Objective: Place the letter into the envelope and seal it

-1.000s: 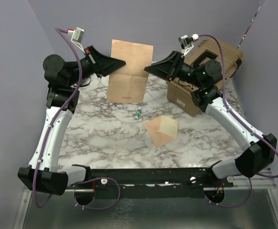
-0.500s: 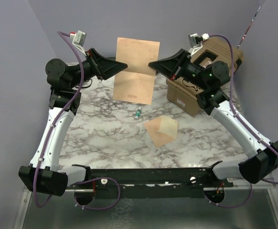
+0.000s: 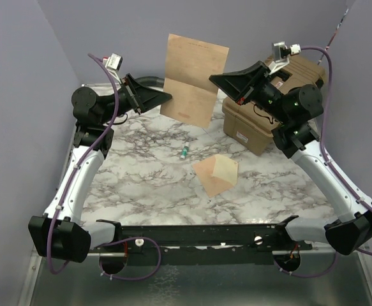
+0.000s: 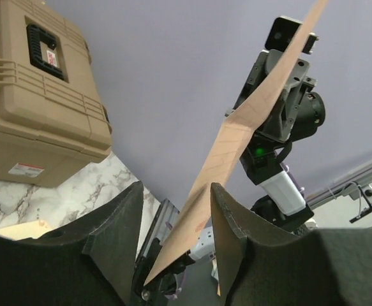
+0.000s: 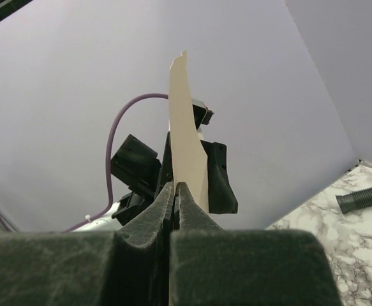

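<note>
The right gripper (image 3: 214, 79) is clamped on the right edge of the letter (image 3: 192, 80) and holds the creased sheet upright in the air over the far side of the bench (image 3: 128, 185). The left gripper (image 3: 166, 97) is at the sheet's left edge with its fingers spread. In its wrist view the paper runs through the gap between them. The envelope (image 3: 215, 175) lies flat on the bench nearer the arms, well apart from the letter, and a tan case (image 3: 262, 127) stands to its right.
</note>
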You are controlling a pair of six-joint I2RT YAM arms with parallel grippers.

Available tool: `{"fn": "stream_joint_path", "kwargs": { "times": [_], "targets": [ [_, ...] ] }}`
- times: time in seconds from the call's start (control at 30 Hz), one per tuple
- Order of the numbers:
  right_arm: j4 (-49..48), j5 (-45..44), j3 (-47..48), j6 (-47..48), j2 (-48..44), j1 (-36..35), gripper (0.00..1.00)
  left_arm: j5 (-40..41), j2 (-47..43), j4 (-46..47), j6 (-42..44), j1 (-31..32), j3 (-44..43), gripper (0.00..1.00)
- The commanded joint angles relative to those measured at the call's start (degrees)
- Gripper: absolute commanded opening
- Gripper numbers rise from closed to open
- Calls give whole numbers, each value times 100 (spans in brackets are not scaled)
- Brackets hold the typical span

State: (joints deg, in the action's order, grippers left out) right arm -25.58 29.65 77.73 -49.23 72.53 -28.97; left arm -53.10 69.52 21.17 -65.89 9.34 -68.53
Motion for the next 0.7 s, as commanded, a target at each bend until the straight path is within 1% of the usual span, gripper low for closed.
{"fn": "stream_joint_path", "kwargs": {
  "times": [0.0,0.03,0.07,0.1,0.13,0.17,0.2,0.3,0.37,0.4,0.5,0.6,0.67],
  "targets": [
    [-56,79,34,-139,50,-7,0,-53,-179,828,-528,46,86,47],
    [-99,93,25,-167,58,-8,0,-65,-183,865,-556,54,121,46],
    [-130,98,16,-188,59,-7,0,-75,-193,897,-578,66,148,43],
    [-150,113,21,-206,66,-6,0,-73,-193,937,-615,72,181,31],
    [-156,135,22,-216,68,-6,0,-68,-202,987,-663,76,209,18],
    [-162,160,22,-230,68,-11,0,-49,-204,1012,-701,76,216,8],
    [-172,209,18,-224,68,-11,0,-37,-194,1021,-738,77,217,0],
    [-167,423,-14,-126,46,-7,0,98,-230,1071,-761,87,214,0],
    [7,700,63,85,61,-11,2,210,-250,1076,-750,87,200,0],
    [94,933,157,243,83,-11,9,285,-246,1074,-765,79,199,0],
    [640,1632,537,684,219,-5,42,481,-208,1074,-838,81,249,0],
    [1083,2031,672,1121,176,-12,62,635,-178,1074,-881,83,324,0],
    [1268,2209,681,1313,84,-12,66,731,-175,1074,-891,79,367,0]
  ]
}}
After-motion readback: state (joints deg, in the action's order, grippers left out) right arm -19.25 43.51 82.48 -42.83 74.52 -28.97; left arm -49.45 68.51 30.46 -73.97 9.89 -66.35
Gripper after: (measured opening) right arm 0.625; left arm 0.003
